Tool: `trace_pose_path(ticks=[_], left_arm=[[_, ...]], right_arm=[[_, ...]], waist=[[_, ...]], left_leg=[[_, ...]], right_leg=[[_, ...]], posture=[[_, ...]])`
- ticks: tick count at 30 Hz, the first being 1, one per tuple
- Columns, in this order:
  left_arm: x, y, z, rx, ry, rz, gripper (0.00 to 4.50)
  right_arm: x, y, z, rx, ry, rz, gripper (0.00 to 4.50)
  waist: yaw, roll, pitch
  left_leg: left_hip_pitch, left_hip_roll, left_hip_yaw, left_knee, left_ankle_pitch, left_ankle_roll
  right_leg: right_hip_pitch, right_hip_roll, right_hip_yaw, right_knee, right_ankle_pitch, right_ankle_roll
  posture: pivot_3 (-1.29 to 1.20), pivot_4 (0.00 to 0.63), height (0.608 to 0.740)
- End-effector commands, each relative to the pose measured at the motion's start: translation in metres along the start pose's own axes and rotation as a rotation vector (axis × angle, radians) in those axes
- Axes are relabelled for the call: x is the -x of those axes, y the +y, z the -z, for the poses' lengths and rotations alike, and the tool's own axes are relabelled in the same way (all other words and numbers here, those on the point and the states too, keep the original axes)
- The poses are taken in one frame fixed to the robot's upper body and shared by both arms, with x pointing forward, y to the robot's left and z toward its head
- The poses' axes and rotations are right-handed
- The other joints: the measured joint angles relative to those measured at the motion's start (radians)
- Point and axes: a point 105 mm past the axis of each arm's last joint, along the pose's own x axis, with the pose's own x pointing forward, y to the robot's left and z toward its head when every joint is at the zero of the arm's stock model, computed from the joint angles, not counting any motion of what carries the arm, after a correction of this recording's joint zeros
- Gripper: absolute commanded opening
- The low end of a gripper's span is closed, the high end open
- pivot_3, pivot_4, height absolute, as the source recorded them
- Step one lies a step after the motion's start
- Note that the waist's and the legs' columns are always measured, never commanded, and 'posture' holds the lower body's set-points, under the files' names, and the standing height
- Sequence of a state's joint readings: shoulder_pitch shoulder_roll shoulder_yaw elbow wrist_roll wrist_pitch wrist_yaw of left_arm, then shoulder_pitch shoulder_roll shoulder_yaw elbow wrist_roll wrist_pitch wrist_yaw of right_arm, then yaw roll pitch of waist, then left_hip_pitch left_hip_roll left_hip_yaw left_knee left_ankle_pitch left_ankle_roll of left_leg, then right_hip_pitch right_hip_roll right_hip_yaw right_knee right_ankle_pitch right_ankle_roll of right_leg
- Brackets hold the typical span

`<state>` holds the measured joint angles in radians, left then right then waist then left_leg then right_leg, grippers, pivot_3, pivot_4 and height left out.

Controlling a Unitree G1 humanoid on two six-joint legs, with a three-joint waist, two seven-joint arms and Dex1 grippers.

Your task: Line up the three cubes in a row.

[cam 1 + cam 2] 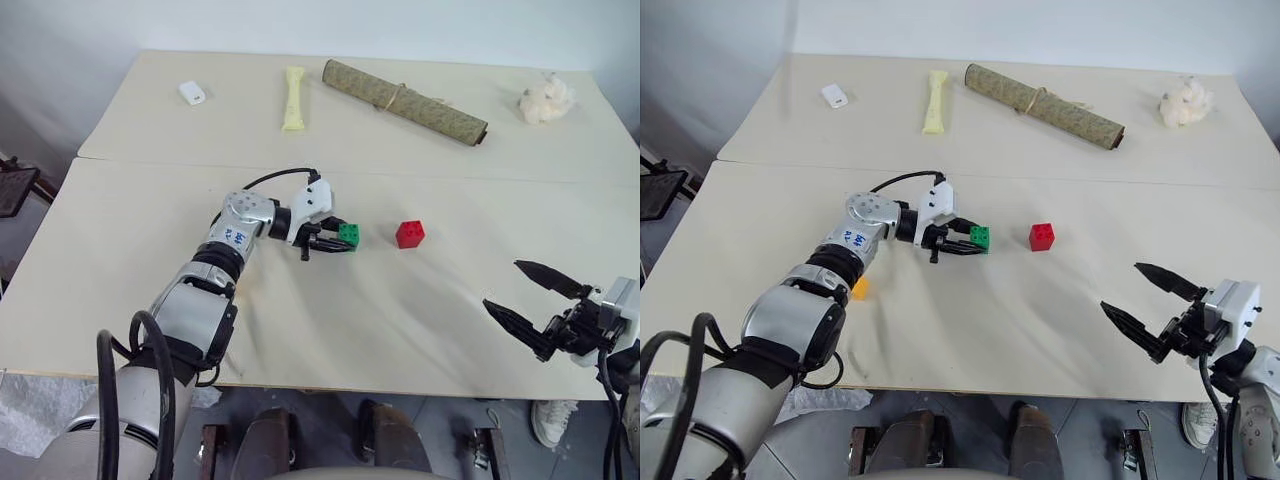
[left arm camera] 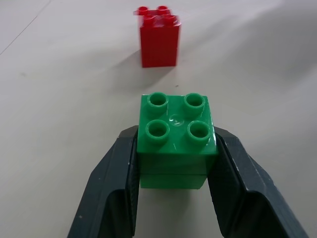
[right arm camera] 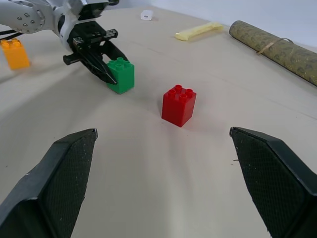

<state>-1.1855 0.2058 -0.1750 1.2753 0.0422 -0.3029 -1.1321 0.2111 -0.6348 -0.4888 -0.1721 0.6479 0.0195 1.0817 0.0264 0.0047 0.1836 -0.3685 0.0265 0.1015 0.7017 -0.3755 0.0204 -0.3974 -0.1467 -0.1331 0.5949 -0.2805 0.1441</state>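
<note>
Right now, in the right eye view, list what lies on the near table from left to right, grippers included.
orange-yellow cube → left gripper, shut on the green cube → red cube → right gripper, open over the near edge.

Three cubes on a table (image 1: 1060,330): one cube (image 1: 981,238) mid-table, a second cube (image 1: 1042,236) near on its right, the third cube (image 1: 860,288) well left and nearer the robot.
</note>
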Motion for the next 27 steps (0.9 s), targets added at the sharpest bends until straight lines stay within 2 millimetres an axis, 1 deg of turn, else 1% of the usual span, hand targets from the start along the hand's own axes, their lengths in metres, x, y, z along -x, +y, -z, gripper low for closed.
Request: trace_pose_path(ticks=[1, 3, 5, 10, 15, 18, 19, 20, 21, 22, 23, 24, 25, 26, 27], left_arm=[[-0.004, 0.006, -0.013, -0.034, -0.010, -0.018, 1.51], [-0.004, 0.004, -0.012, -0.038, -0.001, -0.003, 2.25], [-0.003, 0.004, -0.015, -0.050, -0.014, 0.009, 2.84], [0.016, 0.018, -0.032, -0.076, -0.080, -0.053, 4.34], [0.056, 0.021, -0.046, -0.143, -0.156, -0.011, 4.34], [0.095, 0.020, -0.050, -0.173, -0.216, -0.011, 4.34], [0.104, 0.019, -0.051, -0.181, -0.231, -0.013, 4.34], [0.113, 0.019, -0.051, -0.172, -0.241, -0.031, 4.34], [0.123, 0.020, -0.051, -0.167, -0.257, -0.058, 4.43], [0.128, 0.020, -0.051, -0.163, -0.267, -0.075, 4.43], [0.141, 0.018, -0.048, -0.144, -0.290, -0.116, 4.43], [0.170, 0.011, -0.032, -0.118, -0.318, -0.242, 4.43], [0.192, 0.003, -0.021, -0.101, -0.325, -0.331, 4.43], [0.212, -0.008, -0.006, -0.058, -0.309, -0.426, 4.43], [0.231, -0.025, 0.013, -0.022, -0.284, -0.509, 4.43]], right_arm=[[0.000, 0.002, -0.010, 0.038, -0.032, 0.010, 4.50], [-0.001, 0.004, -0.009, 0.033, -0.034, 0.007, 4.50], [-0.003, 0.005, -0.009, 0.027, -0.037, 0.001, 4.50], [-0.010, 0.008, -0.009, 0.013, -0.049, -0.024, 4.50], [-0.026, 0.011, -0.009, -0.004, -0.073, -0.086, 4.50], [-0.041, 0.013, -0.010, -0.010, -0.095, -0.148, 4.50], [-0.045, 0.013, -0.010, -0.007, -0.100, -0.161, 4.50], [-0.049, 0.012, -0.009, -0.004, -0.100, -0.170, 4.50], [-0.054, 0.011, -0.008, 0.006, -0.091, -0.171, 4.50], [-0.056, 0.010, -0.006, 0.012, -0.084, -0.171, 4.50], [-0.062, 0.010, -0.005, 0.018, -0.074, -0.175, 4.50], [-0.074, 0.015, -0.007, -0.003, -0.100, -0.227, 4.50], [-0.083, 0.019, -0.010, -0.019, -0.121, -0.268, 4.50], [-0.091, 0.024, -0.012, -0.009, -0.143, -0.304, 4.50], [-0.098, 0.029, -0.014, -0.003, -0.157, -0.350, 4.50]], waist=[[-0.001, 0.000, 0.000], [-0.002, 0.000, 0.000], [-0.002, 0.000, 0.000], [-0.003, 0.000, 0.000], [-0.007, 0.000, 0.000], [-0.016, 0.000, 0.000], [-0.018, 0.000, 0.000], [-0.023, 0.000, 0.000], [-0.026, 0.000, 0.000], [-0.026, 0.000, 0.000], [-0.025, 0.000, 0.000], [-0.029, 0.001, 0.000], [-0.046, 0.002, -0.001], [-0.064, 0.002, -0.001], [-0.073, 0.002, -0.001]], left_leg=[[0.000, 0.000, 0.000, 0.000, 0.000, 0.000], [0.000, 0.000, 0.000, 0.000, 0.000, 0.000], [0.000, 0.000, 0.000, 0.000, 0.000, 0.000], [0.000, 0.000, 0.000, 0.000, 0.000, 0.000], [0.001, 0.000, 0.000, 0.000, 0.000, 0.000], [0.000, 0.000, 0.000, 0.001, 0.000, 0.000], [0.000, 0.000, 0.000, 0.001, 0.000, 0.000], [0.000, 0.001, 0.000, 0.001, 0.000, 0.000], [0.000, 0.001, 0.000, 0.001, 0.000, 0.000], [0.000, 0.001, -0.001, 0.001, 0.000, 0.000], [0.000, 0.001, -0.001, 0.002, 0.000, 0.000], [0.000, 0.000, -0.002, 0.002, 0.000, 0.000], [0.000, 0.001, -0.002, 0.003, 0.000, 0.000], [0.003, 0.002, -0.005, 0.002, 0.000, 0.000], [0.004, 0.002, -0.007, 0.001, 0.000, 0.000]], right_leg=[[0.000, 0.000, 0.000, 0.000, 0.000, 0.000], [0.000, 0.000, 0.000, 0.000, 0.000, 0.000], [0.000, 0.000, 0.000, 0.000, 0.000, 0.000], [0.000, 0.000, 0.000, 0.000, 0.000, 0.000], [0.000, 0.000, 0.000, 0.001, 0.000, 0.000], [-0.001, 0.000, 0.000, 0.001, 0.000, 0.000], [-0.001, 0.000, 0.000, 0.002, 0.000, 0.000], [0.000, 0.000, 0.000, 0.002, 0.000, 0.000], [0.000, 0.000, 0.000, 0.002, 0.000, 0.000], [0.000, 0.000, 0.000, 0.002, 0.000, 0.000], [0.000, 0.000, 0.000, 0.002, 0.000, 0.000], [0.000, 0.000, 0.000, 0.002, 0.000, 0.000], [0.000, 0.000, 0.000, 0.003, 0.000, 0.000], [-0.001, 0.000, 0.002, 0.004, 0.000, 0.000], [-0.001, 0.000, 0.002, 0.005, -0.001, -0.001]], posture=[[0.00, 0.150, 0.740], [0.00, 0.150, 0.740], [0.00, 0.150, 0.740], [0.00, 0.150, 0.740], [0.00, 0.150, 0.740], [0.00, 0.150, 0.740], [0.00, 0.150, 0.740], [0.00, 0.150, 0.740], [0.00, 0.150, 0.740], [0.00, 0.150, 0.740], [0.00, 0.150, 0.740], [0.00, 0.150, 0.740], [0.00, 0.150, 0.740], [0.00, 0.150, 0.740], [0.00, 0.150, 0.740]])
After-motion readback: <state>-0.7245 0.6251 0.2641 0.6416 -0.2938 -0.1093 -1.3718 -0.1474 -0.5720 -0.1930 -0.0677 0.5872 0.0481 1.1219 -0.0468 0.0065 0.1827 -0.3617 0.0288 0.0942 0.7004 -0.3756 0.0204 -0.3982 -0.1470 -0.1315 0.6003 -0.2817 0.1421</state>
